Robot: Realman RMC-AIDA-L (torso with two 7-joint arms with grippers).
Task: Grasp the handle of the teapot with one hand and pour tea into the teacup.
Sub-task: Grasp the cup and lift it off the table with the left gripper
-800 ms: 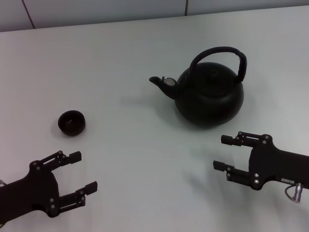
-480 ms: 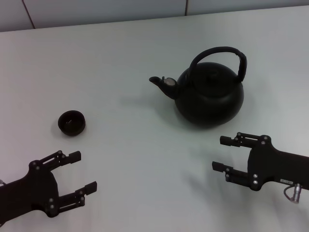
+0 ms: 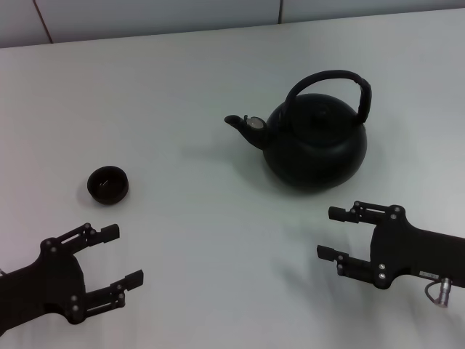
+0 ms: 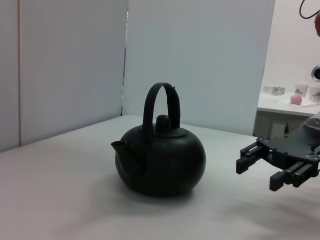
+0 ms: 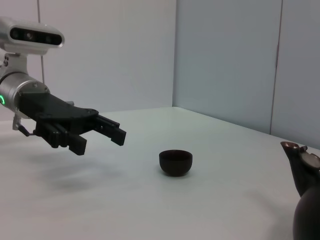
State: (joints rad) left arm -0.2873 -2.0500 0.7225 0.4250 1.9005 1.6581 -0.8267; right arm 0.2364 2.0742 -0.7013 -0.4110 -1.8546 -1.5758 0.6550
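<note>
The matte-black teapot [image 3: 314, 145] stands upright on the white table, right of centre, with its spout pointing left. Its arched handle [image 3: 330, 75] loops over the top. The tiny dark teacup [image 3: 108, 184] sits far to its left. My right gripper [image 3: 325, 233] is open and empty, just in front of the teapot and apart from it. My left gripper [image 3: 125, 254] is open and empty, in front of the teacup. The left wrist view shows the teapot [image 4: 165, 162], the handle [image 4: 160, 92] and my right gripper [image 4: 256, 170]. The right wrist view shows the teacup [image 5: 175, 162], my left gripper [image 5: 100, 141] and the spout [image 5: 305, 190].
The white table [image 3: 203, 87] ends at a back edge against pale wall panels. A side counter [image 4: 295, 100] with small items stands beyond the table in the left wrist view.
The right gripper has drifted slightly toward the near edge of the table and also a little left. Teapot and teacup have not moved.
</note>
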